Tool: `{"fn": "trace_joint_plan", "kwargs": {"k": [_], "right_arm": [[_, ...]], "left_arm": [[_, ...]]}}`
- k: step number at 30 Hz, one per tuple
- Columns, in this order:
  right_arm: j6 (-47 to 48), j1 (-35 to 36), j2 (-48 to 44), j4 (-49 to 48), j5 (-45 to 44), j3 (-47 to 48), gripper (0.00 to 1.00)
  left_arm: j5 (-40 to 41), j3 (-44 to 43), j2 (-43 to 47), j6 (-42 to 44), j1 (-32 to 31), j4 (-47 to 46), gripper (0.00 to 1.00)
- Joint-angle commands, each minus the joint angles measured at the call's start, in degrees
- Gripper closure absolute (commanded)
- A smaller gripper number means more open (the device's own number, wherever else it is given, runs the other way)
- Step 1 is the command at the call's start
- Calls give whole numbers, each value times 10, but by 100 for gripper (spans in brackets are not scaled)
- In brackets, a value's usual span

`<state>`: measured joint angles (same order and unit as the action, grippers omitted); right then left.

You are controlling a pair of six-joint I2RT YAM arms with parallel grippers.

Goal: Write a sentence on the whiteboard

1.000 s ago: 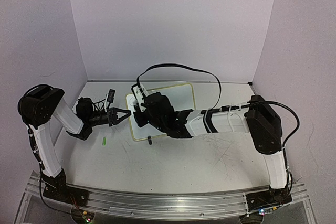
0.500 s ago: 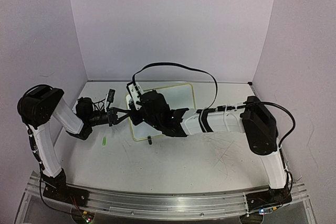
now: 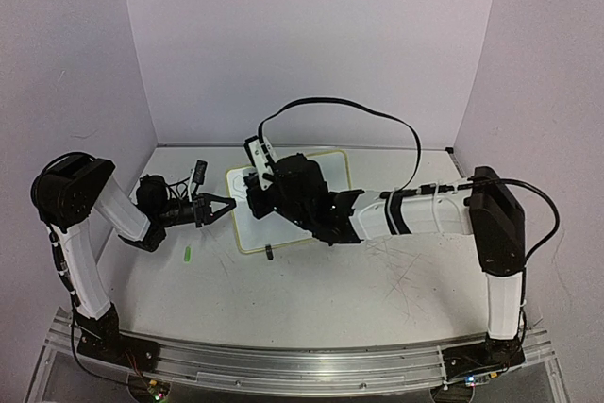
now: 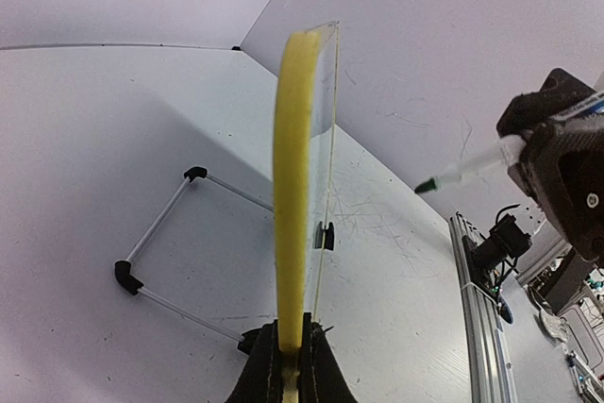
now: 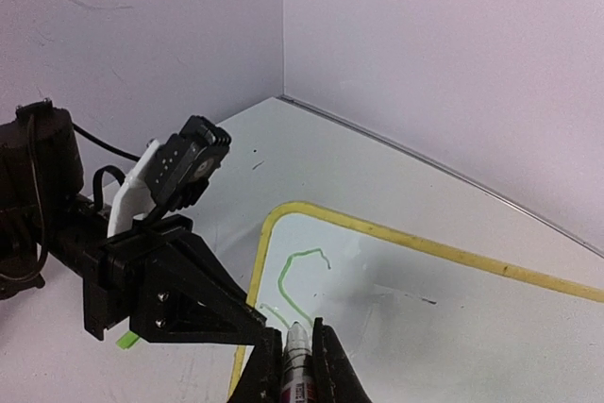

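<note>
Judging the small yellow-framed whiteboard (image 5: 453,327) light and stiff, we pinch its rim with left fingers (image 4: 259,377), right fingers (image 5: 332,371) clamping the green-tipped white marker (image 5: 296,356).

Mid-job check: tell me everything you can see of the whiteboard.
The whiteboard is a small glossy white rectangle with rounded corners and a thin pale yellow frame. It sits on the table near the back wall, largely hidden under the right arm from above. One small black foot shows at its near edge. A curved green stroke sits at its left end, no full words. The left gripper is shut on its left edge. The marker tip stands off its face.
</note>
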<state>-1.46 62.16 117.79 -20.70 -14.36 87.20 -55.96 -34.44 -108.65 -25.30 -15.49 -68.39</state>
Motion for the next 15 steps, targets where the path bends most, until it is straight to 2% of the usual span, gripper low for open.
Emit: {"fn": "trace_joint_plan", "kwargs": {"k": [1,15], "right_arm": [[10,-8,-4,-20,-21,15,100],[9,-16,32,-9,-6,53,100]], "left_arm": [[-2,-5,17,21,-3,16,100],[0,-6,20,26,-3,25,100]]}}
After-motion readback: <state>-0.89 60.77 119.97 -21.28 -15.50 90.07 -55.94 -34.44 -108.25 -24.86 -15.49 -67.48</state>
